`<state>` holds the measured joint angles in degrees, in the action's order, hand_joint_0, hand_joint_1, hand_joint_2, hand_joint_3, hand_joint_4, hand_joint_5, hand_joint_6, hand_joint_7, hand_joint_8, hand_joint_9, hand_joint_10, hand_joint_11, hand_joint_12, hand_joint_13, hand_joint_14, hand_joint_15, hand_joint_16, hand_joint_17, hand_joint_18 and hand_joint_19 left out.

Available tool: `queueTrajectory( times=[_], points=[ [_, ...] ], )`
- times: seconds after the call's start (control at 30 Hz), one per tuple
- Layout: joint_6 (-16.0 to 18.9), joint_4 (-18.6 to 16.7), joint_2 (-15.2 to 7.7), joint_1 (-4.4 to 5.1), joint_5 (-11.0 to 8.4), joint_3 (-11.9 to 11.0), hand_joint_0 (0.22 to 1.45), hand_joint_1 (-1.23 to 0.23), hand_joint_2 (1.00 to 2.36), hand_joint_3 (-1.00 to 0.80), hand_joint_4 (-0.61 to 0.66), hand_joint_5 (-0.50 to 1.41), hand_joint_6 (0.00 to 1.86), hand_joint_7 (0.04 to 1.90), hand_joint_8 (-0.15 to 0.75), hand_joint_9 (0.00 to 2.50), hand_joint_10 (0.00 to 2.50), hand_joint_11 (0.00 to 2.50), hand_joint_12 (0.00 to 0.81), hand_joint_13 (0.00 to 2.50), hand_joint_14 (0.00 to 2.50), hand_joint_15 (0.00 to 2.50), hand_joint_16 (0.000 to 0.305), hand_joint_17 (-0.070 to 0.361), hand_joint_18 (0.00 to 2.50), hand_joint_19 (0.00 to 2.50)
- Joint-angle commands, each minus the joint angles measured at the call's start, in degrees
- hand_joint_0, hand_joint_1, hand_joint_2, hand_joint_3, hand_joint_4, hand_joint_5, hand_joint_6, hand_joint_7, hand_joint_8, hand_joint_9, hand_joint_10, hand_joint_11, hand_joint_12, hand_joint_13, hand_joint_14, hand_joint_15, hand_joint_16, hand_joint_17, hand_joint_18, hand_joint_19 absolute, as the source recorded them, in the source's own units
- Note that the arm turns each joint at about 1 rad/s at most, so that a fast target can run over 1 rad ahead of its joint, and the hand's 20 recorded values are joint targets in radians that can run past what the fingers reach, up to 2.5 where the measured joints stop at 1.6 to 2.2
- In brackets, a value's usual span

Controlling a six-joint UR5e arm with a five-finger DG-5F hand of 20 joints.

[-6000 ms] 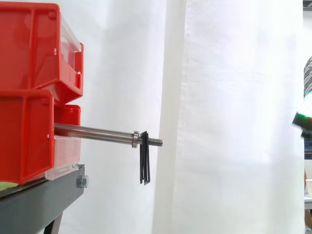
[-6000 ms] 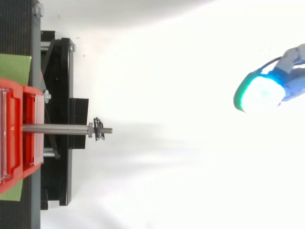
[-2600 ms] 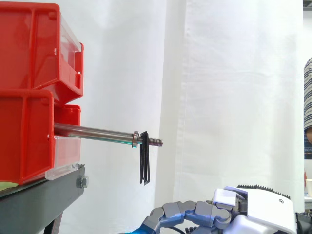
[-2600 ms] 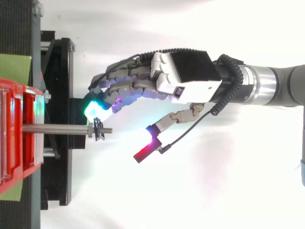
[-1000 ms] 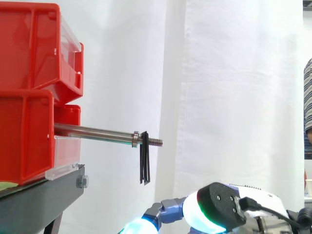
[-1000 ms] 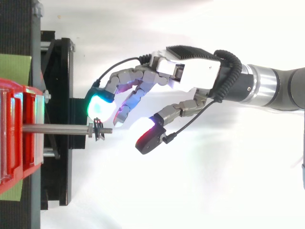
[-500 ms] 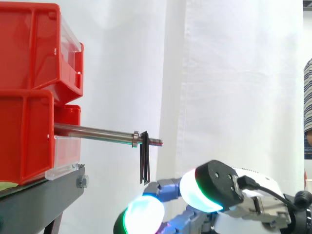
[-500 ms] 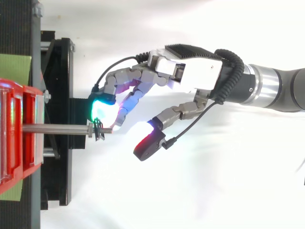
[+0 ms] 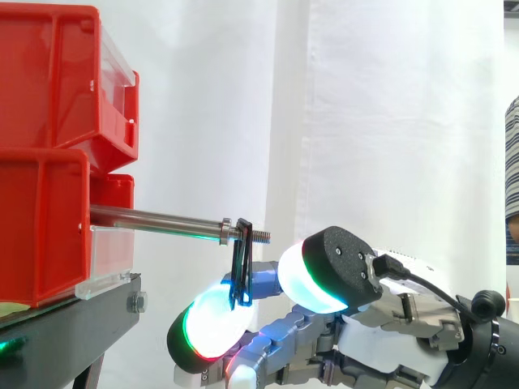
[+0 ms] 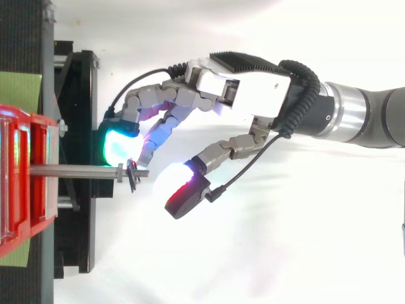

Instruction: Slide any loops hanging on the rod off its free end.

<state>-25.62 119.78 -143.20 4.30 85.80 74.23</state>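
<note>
Spread wide, pinching nothing: robot hand low at the right, with glowing pads either side of the black loop; contact unclear. Hanging just inside the threaded free end of the level rod, tip pointing right toward the palm. Open room beyond; red bins well left.

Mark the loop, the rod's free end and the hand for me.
loop (image 9: 242, 255): side view, middle of its hanging black strands.
rod's free end (image 9: 261, 236): side view, on the threaded tip.
hand (image 10: 253, 88): top view, on the white palm housing.
</note>
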Motion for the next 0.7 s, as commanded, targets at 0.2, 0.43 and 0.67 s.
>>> queueTrajectory(
  times=[0.2,0.43,0.67],
  points=[
    [-0.75,0.37,-1.11,0.01,-0.20,-0.05,0.60,-0.64,1.00,-0.49,0.26,-0.10,0.50,1.02,0.246,1.06,0.01,0.28,0.303,0.63,0.00,0.10,0.041,0.093,0.55,0.32],
    [-0.66,-0.24,-1.47,0.01,-0.02,0.03,0.59,-0.62,1.00,-0.48,0.25,-0.10,0.50,1.01,0.245,1.06,0.01,0.28,0.305,0.62,0.00,0.10,0.041,0.093,0.55,0.32],
    [-0.58,-1.03,-1.47,0.01,0.68,-0.41,0.60,-0.60,1.00,-0.48,0.25,-0.10,0.50,1.01,0.246,1.05,0.01,0.27,0.306,0.62,0.00,0.10,0.041,0.093,0.55,0.32]
  ],
)
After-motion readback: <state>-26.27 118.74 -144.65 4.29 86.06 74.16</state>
